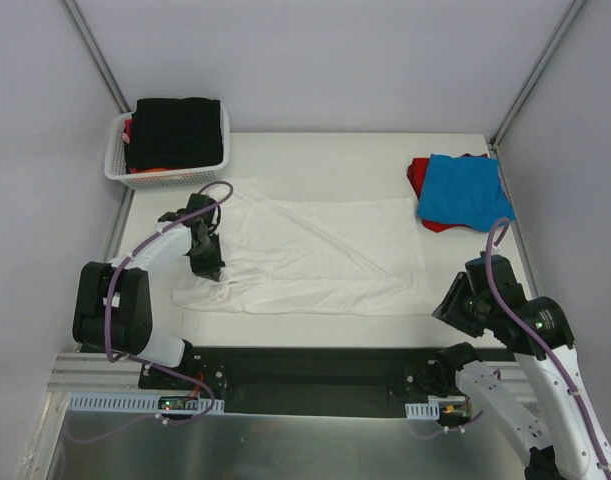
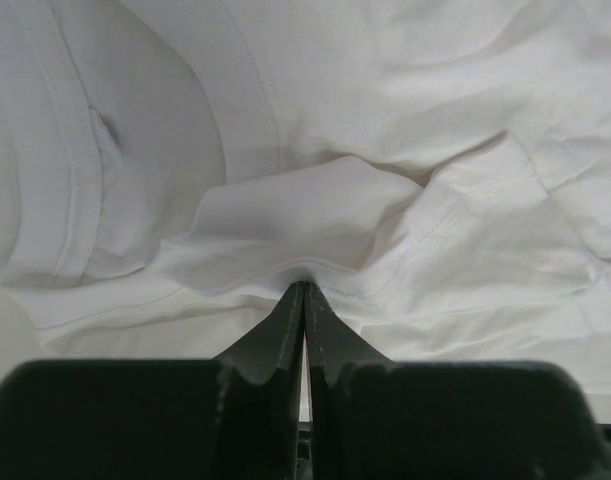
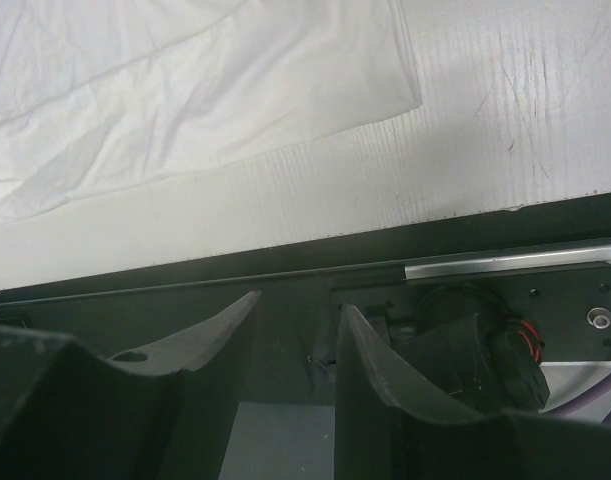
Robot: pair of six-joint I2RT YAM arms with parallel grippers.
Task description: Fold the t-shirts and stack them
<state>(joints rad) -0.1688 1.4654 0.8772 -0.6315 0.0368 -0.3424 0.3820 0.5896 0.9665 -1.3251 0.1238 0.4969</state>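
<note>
- White tabletop (image 1: 315, 150), grey walls: I see the large plain white cotton t-shirt (image 1: 315, 255) spread mid-table, unfolded.
- Left gripper (image 2: 305, 290) is pinched shut on the shirt's left edge. Right gripper (image 3: 300, 305) is part-open and empty at the table's front edge.
- Bright blue t-shirt (image 1: 463, 190) looks folded atop the red t-shirt (image 1: 417, 175), far right. The black t-shirt (image 1: 175, 130) sits in the white plastic lattice basket (image 1: 120, 170).

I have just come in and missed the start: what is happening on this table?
The left arm's fingers are shut on a fold of the white t-shirt, which lies spread across the table. The right arm's fingers stand open near the front edge, holding nothing. A blue t-shirt lies on a red t-shirt at the far right; a black t-shirt sits in the basket.
</note>
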